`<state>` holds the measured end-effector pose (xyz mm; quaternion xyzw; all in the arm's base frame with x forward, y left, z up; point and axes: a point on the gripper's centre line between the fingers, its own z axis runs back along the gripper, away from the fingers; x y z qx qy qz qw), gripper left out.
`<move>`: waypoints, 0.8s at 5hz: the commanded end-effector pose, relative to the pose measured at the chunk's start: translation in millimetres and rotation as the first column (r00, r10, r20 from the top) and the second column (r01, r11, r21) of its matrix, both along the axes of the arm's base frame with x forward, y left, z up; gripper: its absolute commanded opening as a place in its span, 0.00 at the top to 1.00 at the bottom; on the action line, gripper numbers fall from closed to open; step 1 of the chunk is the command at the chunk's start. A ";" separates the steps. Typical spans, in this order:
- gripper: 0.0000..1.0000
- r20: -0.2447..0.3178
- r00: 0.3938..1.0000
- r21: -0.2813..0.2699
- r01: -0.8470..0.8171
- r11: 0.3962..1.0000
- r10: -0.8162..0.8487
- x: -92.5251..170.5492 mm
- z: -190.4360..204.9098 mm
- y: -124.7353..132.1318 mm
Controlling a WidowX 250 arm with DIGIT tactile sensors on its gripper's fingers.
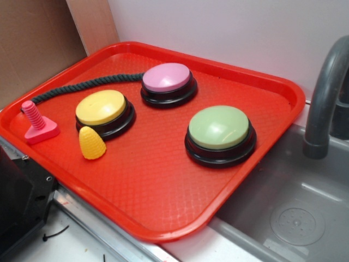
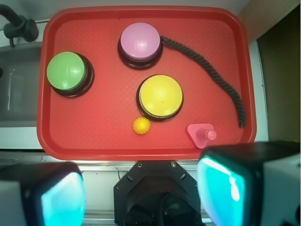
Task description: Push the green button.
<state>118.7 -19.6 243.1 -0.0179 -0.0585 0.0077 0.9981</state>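
The green button (image 1: 219, 127), a pale-green dome on a glossy black base, sits on the right side of the red tray (image 1: 163, 213). In the wrist view it (image 2: 66, 70) lies at the tray's upper left. My gripper (image 2: 141, 193) is open and empty, high above the tray's near edge over the black robot base. Its two cyan pads (image 2: 63, 200) stand wide apart at the bottom of the wrist view. The gripper does not show in the exterior view.
A yellow button (image 1: 101, 107) and a pink button (image 1: 167, 77) also sit on the tray. A yellow corn-shaped toy (image 1: 91, 143), a pink screw toy (image 1: 37, 123) and a dark rope (image 1: 82, 86) lie at the left. A grey sink (image 1: 294, 213) and faucet (image 1: 326, 93) stand at the right.
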 end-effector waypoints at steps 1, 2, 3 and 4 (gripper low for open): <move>0.00 0.000 1.000 0.000 0.000 1.000 0.000 0.0 0.0 0.0; 0.00 0.068 0.967 0.049 0.244 0.969 -0.247 50.0 -35.3 -50.0; 0.00 0.012 0.877 0.053 0.479 0.876 -0.480 83.4 -66.8 -89.6; 0.00 0.012 0.877 0.053 0.479 0.876 -0.480 83.4 -66.8 -89.6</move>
